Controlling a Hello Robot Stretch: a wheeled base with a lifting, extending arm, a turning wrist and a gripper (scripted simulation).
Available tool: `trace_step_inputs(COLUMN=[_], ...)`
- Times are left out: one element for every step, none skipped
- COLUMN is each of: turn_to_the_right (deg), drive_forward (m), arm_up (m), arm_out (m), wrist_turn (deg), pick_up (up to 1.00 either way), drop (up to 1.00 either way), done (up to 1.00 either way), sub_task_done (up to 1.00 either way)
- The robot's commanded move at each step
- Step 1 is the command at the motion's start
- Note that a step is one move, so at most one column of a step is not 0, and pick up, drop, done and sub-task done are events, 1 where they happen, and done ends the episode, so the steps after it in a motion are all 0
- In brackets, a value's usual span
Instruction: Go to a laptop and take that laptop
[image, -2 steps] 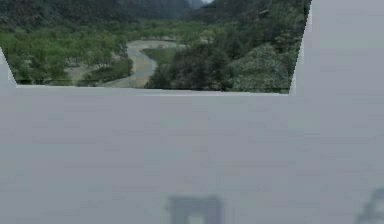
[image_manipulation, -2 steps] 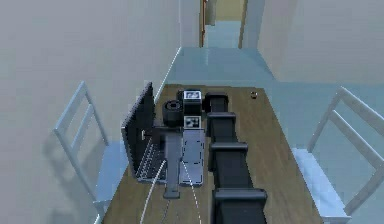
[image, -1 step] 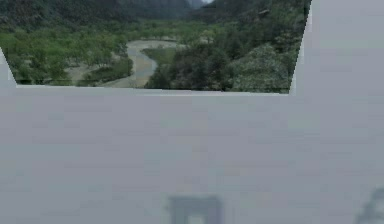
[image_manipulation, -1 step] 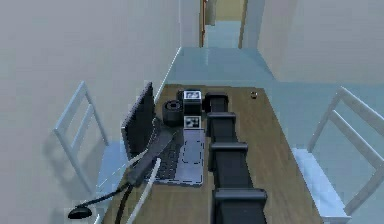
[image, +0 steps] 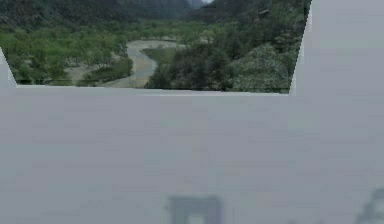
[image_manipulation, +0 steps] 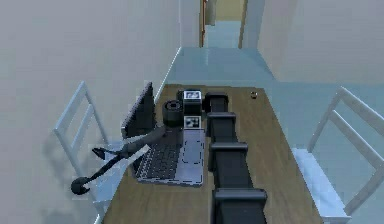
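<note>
On the forward view I have a pale wall (image: 190, 150) close ahead, and hung on its upper part a landscape picture (image: 150, 45): green wooded hills with a light winding track running through the middle. On the arm side view I am looking along a wooden table (image_manipulation: 270, 140). The laptop (image_manipulation: 180, 158) lies on it, toward the table's left side, lid raised with the dark screen standing on the left and the keyboard flat on the wood just left of the arm. The arm (image_manipulation: 232, 160) rises from the bottom edge as a dark bar over the tabletop, ending at the two white squares (image_manipulation: 190, 110). Left of them sits the gripper (image_manipulation: 90, 168), its two thin fingers (image_manipulation: 120, 160) slanting down and to the left across the laptop's near corner and past the table's left edge. The claw is apart, and it holds nothing. A small dark object (image_manipulation: 255, 95) sits near the table's far end. A white chair (image_manipulation: 75, 125) stands at the table's left side, another chair (image_manipulation: 340, 130) at its right. Beyond the table, pale blue floor (image_manipulation: 215, 65) leads to a doorway (image_manipulation: 225, 20).
</note>
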Motion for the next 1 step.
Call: trace_step_inputs(turn_to_the_right=[0.0], drive_forward=[0.0], arm_up=[0.0], arm_out=[0.0], wrist_turn=[45.0], pick_up=[0.0], drop=[0.0], done=[0.0], sub_task_done=[0.0])
